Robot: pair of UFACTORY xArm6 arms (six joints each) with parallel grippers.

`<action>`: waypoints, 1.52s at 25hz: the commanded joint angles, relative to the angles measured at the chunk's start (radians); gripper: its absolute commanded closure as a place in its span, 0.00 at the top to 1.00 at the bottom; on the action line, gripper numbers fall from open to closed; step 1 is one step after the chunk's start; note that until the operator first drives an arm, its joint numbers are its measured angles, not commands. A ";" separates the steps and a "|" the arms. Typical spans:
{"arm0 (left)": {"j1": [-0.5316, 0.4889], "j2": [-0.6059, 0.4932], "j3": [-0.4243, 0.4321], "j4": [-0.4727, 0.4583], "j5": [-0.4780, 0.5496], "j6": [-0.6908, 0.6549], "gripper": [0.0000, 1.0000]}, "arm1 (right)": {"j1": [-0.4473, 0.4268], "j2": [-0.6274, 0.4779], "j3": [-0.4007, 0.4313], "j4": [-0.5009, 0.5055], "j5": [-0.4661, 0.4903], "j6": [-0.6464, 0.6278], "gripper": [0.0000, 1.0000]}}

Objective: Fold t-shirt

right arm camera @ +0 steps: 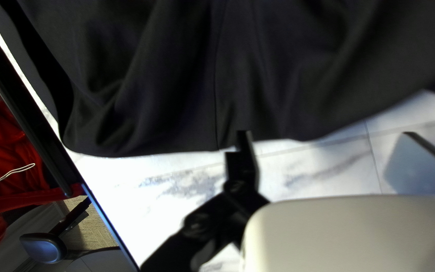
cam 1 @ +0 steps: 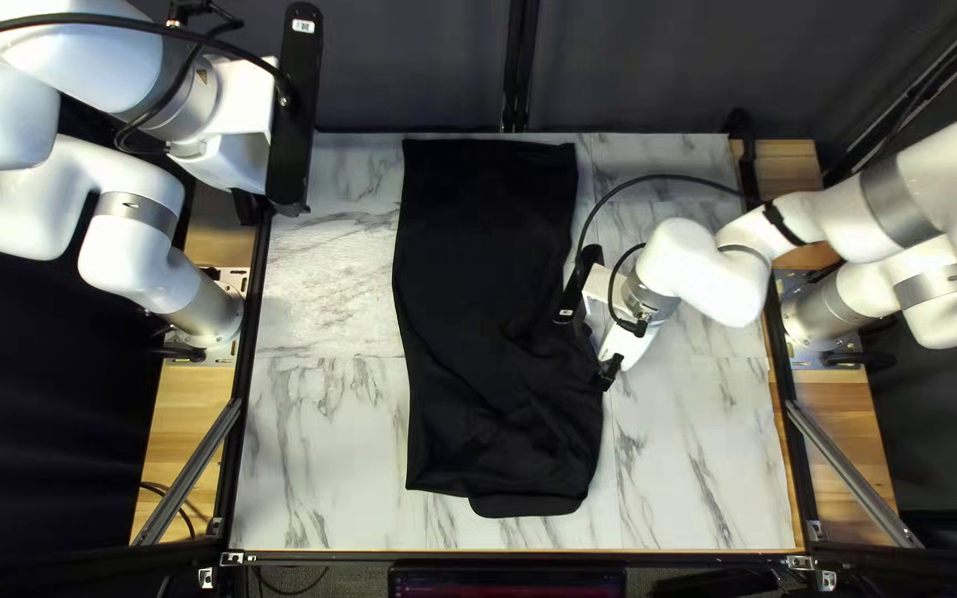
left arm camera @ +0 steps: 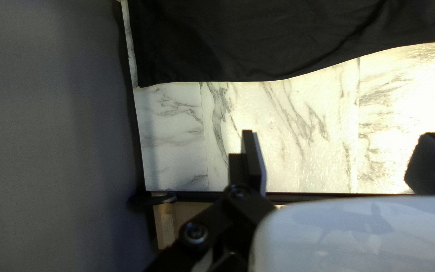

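I have a black t-shirt (cam 1: 479,288) laid out long and narrow on the counter (cam 1: 323,443), rumpled towards its near end.
It runs from just beside the counter's far edge to near the near one, lying flat for the most part. I see a fairly straight far end with a squared corner at the left of the top left view, and a long side there that bends gently inward, then out. The near half is wider and more creased, with soft ridges and a thin seam line running to the side edge in my right wrist view. At the near end, a rounded flap pokes out past the rest.
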 commanded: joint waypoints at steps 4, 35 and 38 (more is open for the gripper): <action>0.000 0.000 0.000 0.000 0.000 0.000 1.00 | 0.011 -0.066 -0.028 -0.179 0.036 0.197 0.00; 0.000 0.000 0.000 0.000 0.000 0.000 1.00 | 0.095 0.277 -0.635 -0.561 0.253 0.545 1.00; 0.000 0.000 0.000 0.000 0.000 0.000 1.00 | 0.104 0.198 -0.507 -0.557 0.202 0.550 1.00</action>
